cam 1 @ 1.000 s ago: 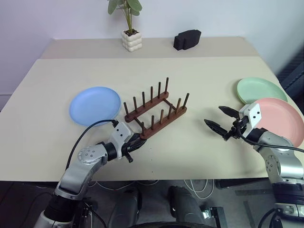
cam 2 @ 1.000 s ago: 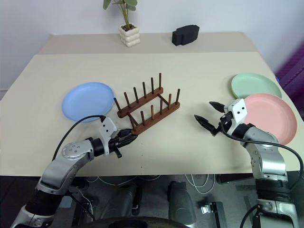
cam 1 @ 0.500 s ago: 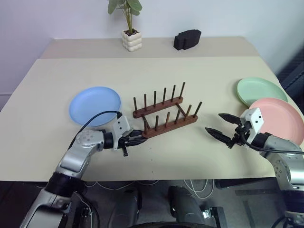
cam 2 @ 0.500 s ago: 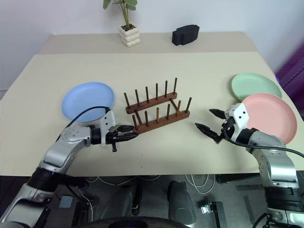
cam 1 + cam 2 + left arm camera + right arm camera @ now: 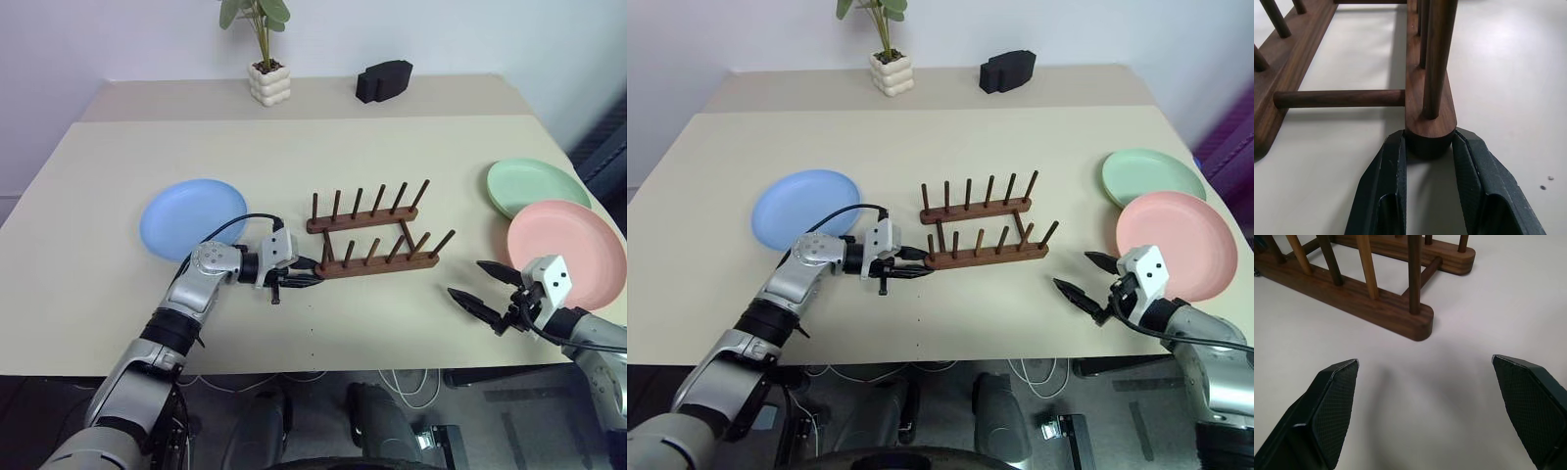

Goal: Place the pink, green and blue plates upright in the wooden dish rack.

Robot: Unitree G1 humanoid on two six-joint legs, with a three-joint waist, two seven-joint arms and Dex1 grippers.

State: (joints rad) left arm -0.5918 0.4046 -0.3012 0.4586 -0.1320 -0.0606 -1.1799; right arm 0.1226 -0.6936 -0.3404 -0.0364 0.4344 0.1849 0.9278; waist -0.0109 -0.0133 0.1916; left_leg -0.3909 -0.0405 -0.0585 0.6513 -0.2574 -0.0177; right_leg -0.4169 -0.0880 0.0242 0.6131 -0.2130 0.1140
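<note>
- My left tool (image 5: 1427, 161) clamps the near rail end of the wooden dish rack (image 5: 372, 240) mid-bench, to square it for upright loading
- My right tool (image 5: 487, 288) hangs released at four o'clock
- Blue plate (image 5: 192, 216) lies flat at nine o'clock; green plate (image 5: 537, 186) and pink plate (image 5: 565, 251) at three

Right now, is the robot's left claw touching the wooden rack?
Touching. The left wrist view shows the left gripper with both fingers pressed against the rounded end of one rail of the wooden dish rack, with no gap.
</note>
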